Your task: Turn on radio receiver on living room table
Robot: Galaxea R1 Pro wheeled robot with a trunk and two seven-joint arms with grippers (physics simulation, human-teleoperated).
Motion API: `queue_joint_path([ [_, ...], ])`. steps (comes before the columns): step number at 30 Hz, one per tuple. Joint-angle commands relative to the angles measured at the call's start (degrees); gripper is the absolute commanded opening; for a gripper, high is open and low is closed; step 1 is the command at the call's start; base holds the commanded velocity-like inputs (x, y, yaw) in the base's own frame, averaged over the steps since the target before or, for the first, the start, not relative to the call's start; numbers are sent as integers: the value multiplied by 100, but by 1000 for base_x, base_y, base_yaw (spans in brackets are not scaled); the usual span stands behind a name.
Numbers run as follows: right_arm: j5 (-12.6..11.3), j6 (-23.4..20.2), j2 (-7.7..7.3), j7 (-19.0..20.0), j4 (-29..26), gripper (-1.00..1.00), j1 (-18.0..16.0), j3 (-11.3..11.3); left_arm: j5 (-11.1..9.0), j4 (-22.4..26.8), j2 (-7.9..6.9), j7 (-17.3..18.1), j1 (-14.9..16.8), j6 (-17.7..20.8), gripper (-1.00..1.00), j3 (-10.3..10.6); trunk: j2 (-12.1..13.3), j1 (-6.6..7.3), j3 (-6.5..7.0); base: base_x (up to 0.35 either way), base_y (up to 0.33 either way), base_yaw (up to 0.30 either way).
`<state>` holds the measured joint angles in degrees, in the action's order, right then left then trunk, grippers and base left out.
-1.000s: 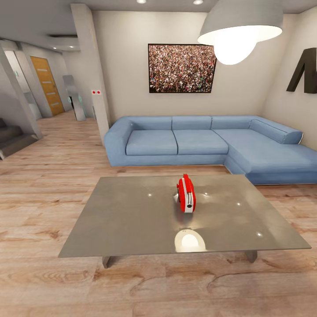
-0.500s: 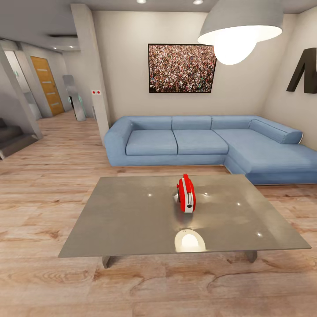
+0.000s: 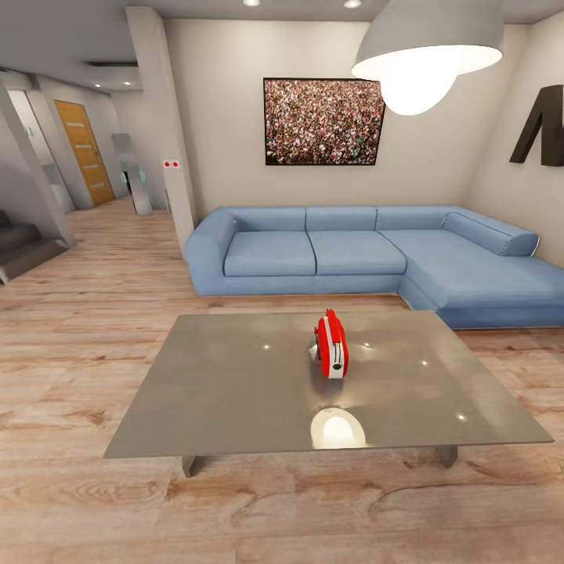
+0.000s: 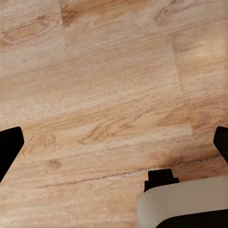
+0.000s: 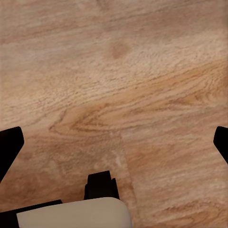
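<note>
The red radio receiver stands upright near the middle of the low grey glossy table, its white end panel facing me. The table sits on the light wood floor of the living room, in front of the blue corner sofa. My left gripper hangs open over bare wood floor, its dark fingertips at the frame's sides. My right gripper is open too, above floor planks, with nothing between its fingers.
A grey dome lamp hangs above the table's right side and glares on the tabletop. A crowd picture hangs on the back wall. A pillar, stairs and a hallway with a wooden door lie to the left.
</note>
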<state>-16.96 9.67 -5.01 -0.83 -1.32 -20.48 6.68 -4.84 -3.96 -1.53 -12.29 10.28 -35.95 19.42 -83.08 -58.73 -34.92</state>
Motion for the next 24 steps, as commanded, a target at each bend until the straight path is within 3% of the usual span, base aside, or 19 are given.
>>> queue_joint_path([
  [1,0,0,0,1,0,100,0,0,0,0,-1,0,0,0,100,0,0,0,0,0,0,0],
  [24,0,0,0,1,0,100,0,0,0,0,1,-1,0,0,100,0,0,0,0,0,0,0],
])
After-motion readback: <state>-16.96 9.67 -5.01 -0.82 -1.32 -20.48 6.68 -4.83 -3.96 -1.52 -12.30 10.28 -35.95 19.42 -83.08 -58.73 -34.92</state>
